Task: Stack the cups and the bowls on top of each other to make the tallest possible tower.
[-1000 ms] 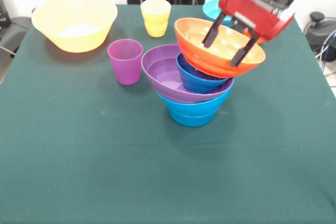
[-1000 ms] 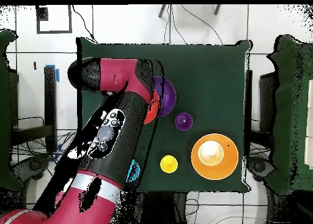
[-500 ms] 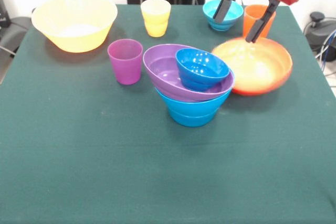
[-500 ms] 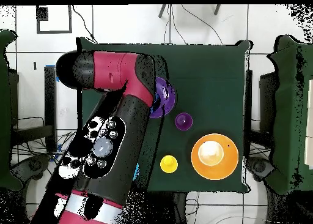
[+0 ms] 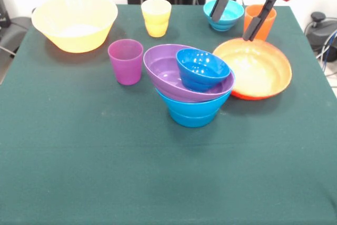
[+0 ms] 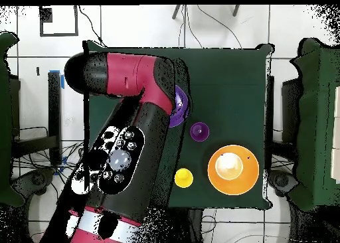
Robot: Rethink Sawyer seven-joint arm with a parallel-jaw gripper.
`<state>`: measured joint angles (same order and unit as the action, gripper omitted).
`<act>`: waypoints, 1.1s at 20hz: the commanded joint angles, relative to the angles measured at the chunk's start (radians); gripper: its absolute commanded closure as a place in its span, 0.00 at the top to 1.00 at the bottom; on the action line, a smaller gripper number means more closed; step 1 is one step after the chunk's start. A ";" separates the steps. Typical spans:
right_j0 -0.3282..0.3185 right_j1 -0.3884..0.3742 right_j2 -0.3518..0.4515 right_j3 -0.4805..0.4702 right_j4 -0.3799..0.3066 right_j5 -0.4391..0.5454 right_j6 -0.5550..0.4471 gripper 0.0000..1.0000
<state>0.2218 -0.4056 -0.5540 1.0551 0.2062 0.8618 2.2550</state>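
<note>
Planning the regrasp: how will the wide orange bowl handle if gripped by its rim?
The orange bowl looks like thin glossy plastic, so probably light and slippery. It is wide and shallow, so a rim grip will likely let it tilt. The gripper hangs open above it.

Bright, even light; soft shadows under bowls (image 5: 195, 90), glossy highlights, sharp focus.

Lopsided tower (image 5: 194, 90) of 3 nested bowls, wide orange bowl (image 5: 254, 68) upright beside it, 3 cups (image 5: 126, 61) apart

Gripper (image 5: 241, 19) raised, fingers spread, empty.
</note>
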 commanded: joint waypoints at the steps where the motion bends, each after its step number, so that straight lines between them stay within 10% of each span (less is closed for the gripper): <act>1: -0.021 0.022 0.168 0.079 -0.072 -0.037 -0.093 1.00; 22: 0.025 0.078 0.217 0.136 0.012 -0.122 0.111 1.00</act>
<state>0.2400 -0.3974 -0.4876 1.0984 0.2135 0.7956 2.2550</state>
